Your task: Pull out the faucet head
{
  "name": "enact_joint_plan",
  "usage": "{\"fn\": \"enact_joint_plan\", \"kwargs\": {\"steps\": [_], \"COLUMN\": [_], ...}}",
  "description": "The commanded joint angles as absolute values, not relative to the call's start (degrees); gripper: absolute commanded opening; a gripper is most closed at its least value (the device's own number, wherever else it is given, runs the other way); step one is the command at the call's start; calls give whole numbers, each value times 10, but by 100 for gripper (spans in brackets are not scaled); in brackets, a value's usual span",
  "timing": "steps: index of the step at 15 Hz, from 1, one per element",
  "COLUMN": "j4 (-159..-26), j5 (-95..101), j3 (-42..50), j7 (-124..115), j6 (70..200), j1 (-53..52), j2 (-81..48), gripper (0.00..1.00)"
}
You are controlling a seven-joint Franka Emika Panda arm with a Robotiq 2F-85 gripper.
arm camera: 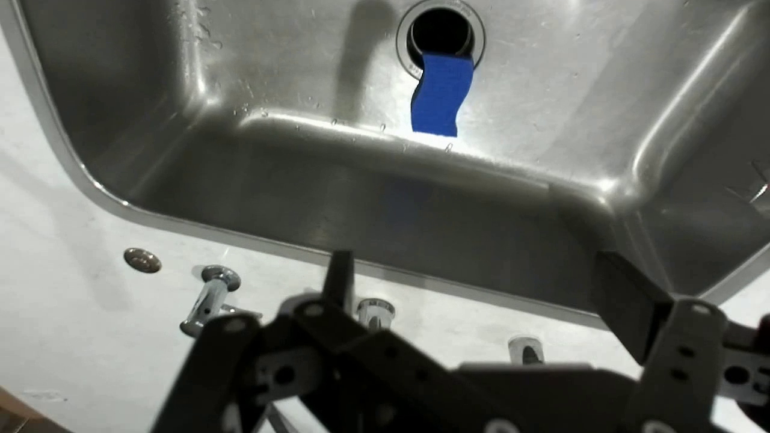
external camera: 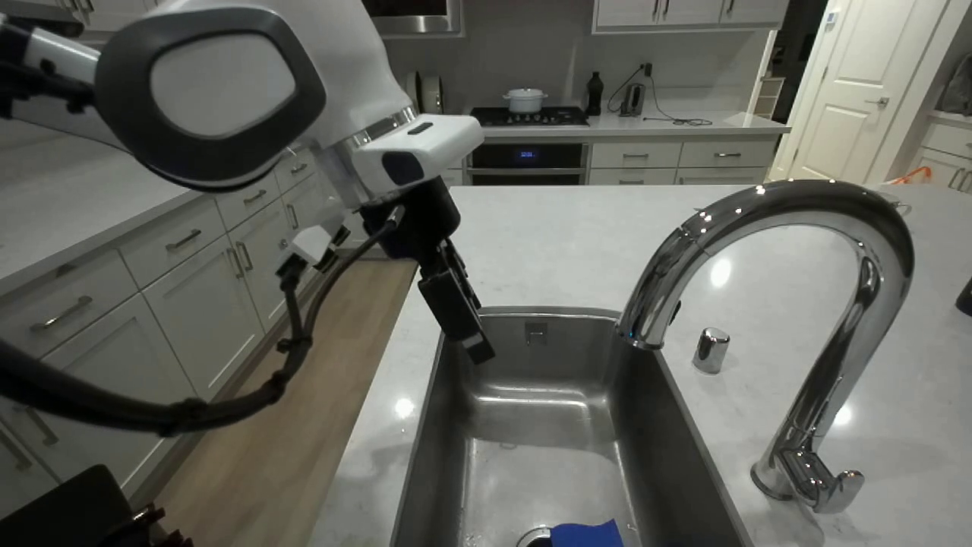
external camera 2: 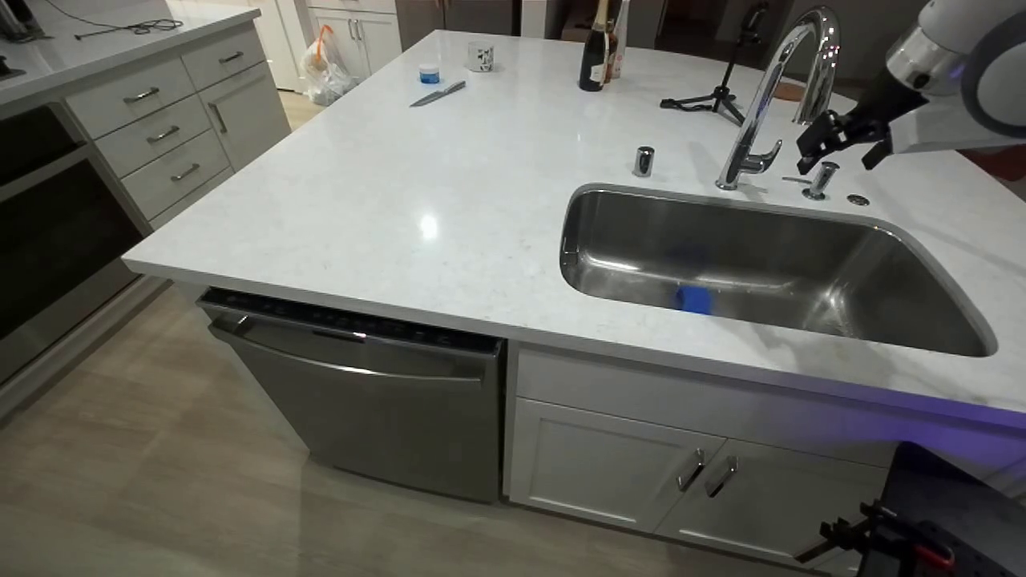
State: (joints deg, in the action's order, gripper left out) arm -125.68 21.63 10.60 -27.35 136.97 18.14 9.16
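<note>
Two dark fingers of our gripper crowd the front of our wrist view, spread wide apart, the lower part cut off by the bottom edge. Past them we count one soap pump, one round button and one chrome cap; our single tap shows only in part, behind the gripper. Deeper lies one sink, with one blue strip overlapping one drain. In an exterior view we find the tap head, seated on the end of the arched spout and apart from the gripper, whose fingers overlap there. Across the counter we count one tripod, one knife, one jar and one cup; the bottles overlap, so we can say only that there seem to be three. Farther off, one white pot sits on the hob.
</note>
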Motion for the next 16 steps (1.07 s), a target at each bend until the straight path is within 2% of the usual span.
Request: {"fn": "enact_joint_plan", "kwargs": {"steps": [1,8,16], "j4": [-1239,-1211,-1199], "j5": [298,516,643], "j3": [100,109,137], "j7": [-354,-561,-670], "j6": [1414,1416,1475], "j1": [198,202,197], "j2": [72,53,26], "gripper": [100,100,100]}}
